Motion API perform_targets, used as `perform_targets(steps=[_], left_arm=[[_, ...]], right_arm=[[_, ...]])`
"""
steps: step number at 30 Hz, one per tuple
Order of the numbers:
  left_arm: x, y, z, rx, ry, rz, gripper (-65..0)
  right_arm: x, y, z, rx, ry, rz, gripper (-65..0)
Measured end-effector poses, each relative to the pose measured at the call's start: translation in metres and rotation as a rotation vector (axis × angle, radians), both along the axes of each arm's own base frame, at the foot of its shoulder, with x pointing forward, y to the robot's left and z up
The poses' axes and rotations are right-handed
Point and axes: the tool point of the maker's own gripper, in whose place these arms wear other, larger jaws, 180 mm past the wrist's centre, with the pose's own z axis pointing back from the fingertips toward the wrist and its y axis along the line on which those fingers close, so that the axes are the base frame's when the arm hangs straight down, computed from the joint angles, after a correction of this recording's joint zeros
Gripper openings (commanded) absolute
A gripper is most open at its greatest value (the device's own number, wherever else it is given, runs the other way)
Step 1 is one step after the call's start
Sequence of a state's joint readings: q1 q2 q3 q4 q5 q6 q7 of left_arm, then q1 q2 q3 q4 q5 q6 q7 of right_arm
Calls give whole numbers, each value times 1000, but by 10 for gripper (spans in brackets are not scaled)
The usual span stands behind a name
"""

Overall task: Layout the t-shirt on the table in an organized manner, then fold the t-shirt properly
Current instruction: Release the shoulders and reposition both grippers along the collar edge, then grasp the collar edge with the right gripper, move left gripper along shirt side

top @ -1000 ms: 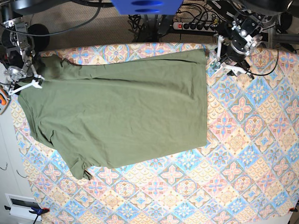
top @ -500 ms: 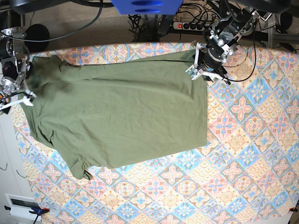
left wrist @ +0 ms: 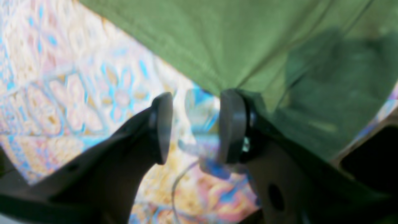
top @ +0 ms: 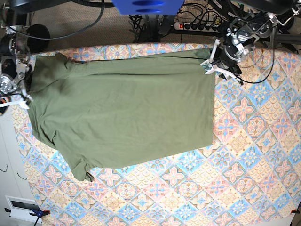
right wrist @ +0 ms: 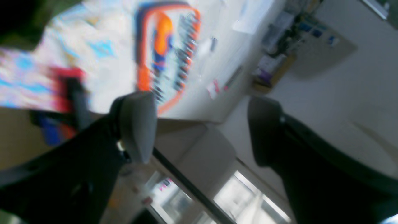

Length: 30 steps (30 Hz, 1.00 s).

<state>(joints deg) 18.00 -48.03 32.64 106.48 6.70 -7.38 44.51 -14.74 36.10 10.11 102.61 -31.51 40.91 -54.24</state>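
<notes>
The olive-green t-shirt [top: 122, 113] lies spread flat on the patterned table [top: 244, 155], neck end toward the view's left. My left gripper [top: 212, 66] sits at the shirt's far right corner. In the left wrist view its jaws [left wrist: 197, 124] stand apart with only tablecloth [left wrist: 77, 93] between them. One finger [left wrist: 233, 124] touches the shirt's edge [left wrist: 248, 40], where wrinkles converge. My right gripper [top: 18, 96] hangs at the table's left edge beside the shirt's shoulder. In the right wrist view it [right wrist: 202, 130] is wide open and holds nothing.
A power strip [top: 195, 26] and cables lie behind the table's far edge. An orange case [right wrist: 164, 53] sits off the left side, beside a red clamp [right wrist: 68, 90] on the table's corner. White furniture [top: 14, 188] stands at the lower left.
The shirt's right edge and far right corner shifted right along with my left gripper, flattening the top. My right gripper drifted left off the shirt's shoulder and opened wider.
</notes>
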Motion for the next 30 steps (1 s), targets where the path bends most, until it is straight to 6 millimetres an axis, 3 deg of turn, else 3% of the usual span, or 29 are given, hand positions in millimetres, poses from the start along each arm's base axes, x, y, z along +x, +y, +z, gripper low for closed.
perform_targets(steps=[2, 7, 11, 14, 18, 19, 22, 23, 25, 27, 29, 30], left_arm=[[1, 6, -3, -8, 11, -3, -398], [7, 11, -2, -18, 14, -10, -398], [14, 18, 0, -54, 17, 41, -398], [22, 26, 2, -73, 11, 72, -398], [27, 33, 5, -78, -1, 109, -398], [32, 44, 6, -38, -22, 129, -398], [38, 126, 15, 270, -55, 268, -398], [37, 132, 18, 280, -52, 267, -399], [44, 113, 21, 216, -80, 260, -399], [54, 91, 31, 141, -130, 279, -399], [58, 51, 40, 1, -160, 245, -399], [58, 47, 45, -11, -171, 255, -399]], right_arm=[[8, 17, -7, 62, -32, 8, -204], [33, 38, -1, 115, -127, 14, -204], [58, 80, -9, 188, -144, 103, -204], [63, 97, -16, 215, -137, 131, -204], [62, 107, -28, 224, -102, 141, -205], [61, 109, -34, 226, -82, 147, -205], [51, 113, -65, 244, 11, 145, -205], [47, 112, -74, 248, 39, 137, -206], [41, 114, -82, 254, 61, 136, -243], [41, 115, -82, 259, 63, 137, -314], [41, 111, -80, 244, 60, 132, -400], [41, 110, -80, 242, 62, 130, -440]])
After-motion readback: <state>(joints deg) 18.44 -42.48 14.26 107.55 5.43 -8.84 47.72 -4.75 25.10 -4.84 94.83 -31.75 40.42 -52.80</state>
